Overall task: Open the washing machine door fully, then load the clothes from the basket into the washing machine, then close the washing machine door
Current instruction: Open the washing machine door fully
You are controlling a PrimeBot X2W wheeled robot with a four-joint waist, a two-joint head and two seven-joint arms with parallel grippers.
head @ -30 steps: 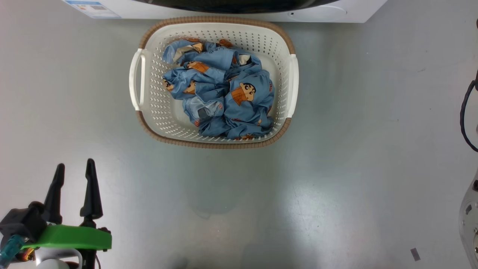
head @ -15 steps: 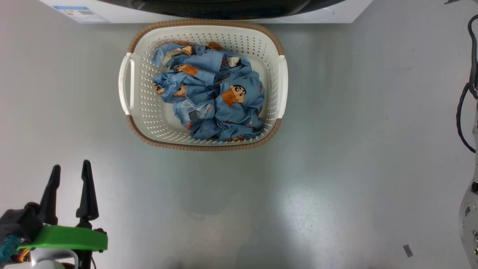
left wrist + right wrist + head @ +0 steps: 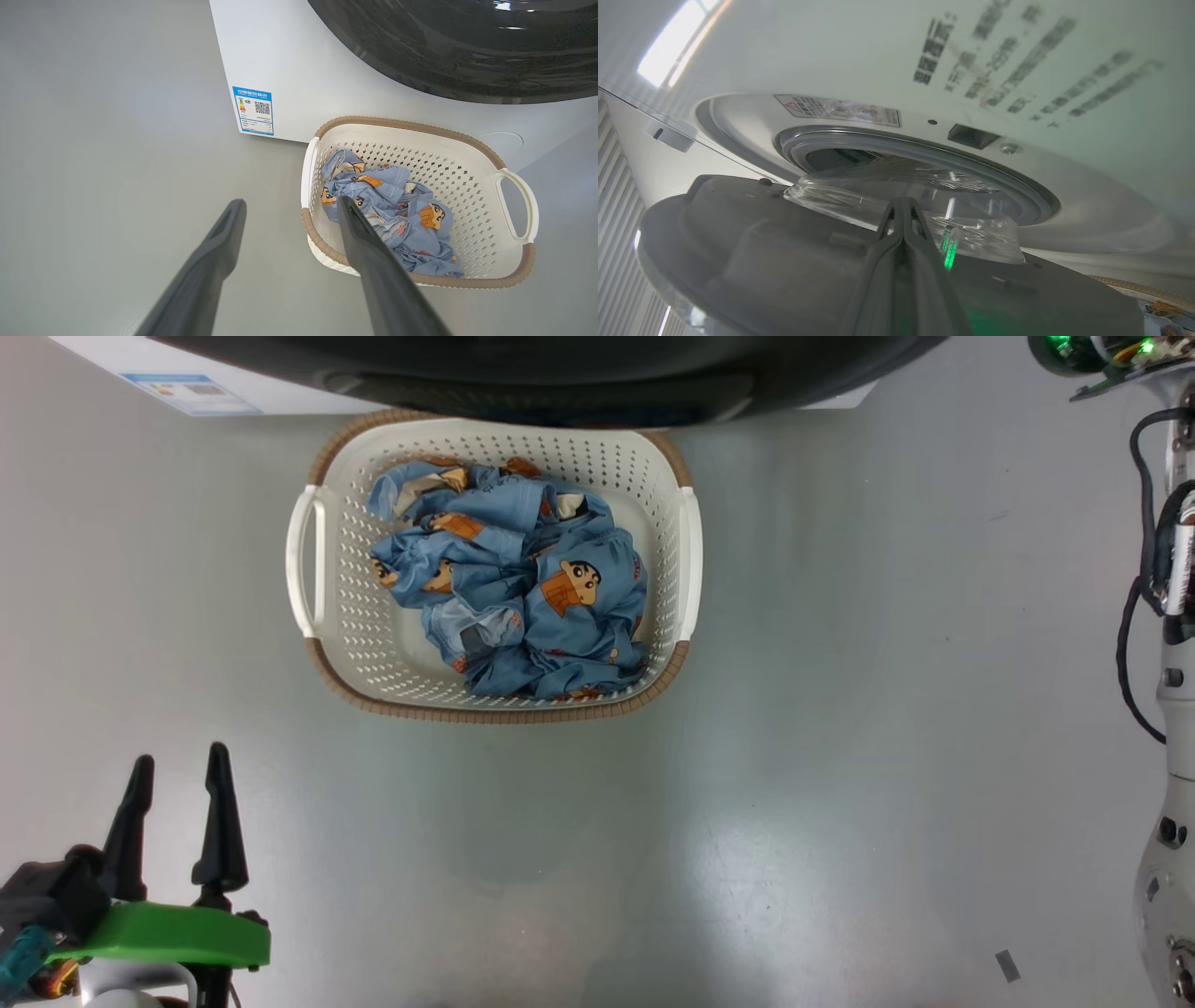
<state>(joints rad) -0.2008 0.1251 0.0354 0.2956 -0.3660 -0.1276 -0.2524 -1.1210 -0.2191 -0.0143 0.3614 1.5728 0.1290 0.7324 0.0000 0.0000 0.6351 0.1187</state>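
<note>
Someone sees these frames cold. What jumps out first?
The blue cartoon-print clothes heaped in the cream basket on the grey floor, mid head view, just before the washing machine. Then the big dark washing machine door, partly open off the gasket in the right wrist view, the shut right gripper pointing at its glass bowl. The left gripper hangs open at lower left, empty.

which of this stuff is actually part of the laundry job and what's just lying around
Part of the job: washing machine, washing machine door, basket, clothes in it.
Just there: small grey scrap on the floor, blue label sticker on the machine.
</note>
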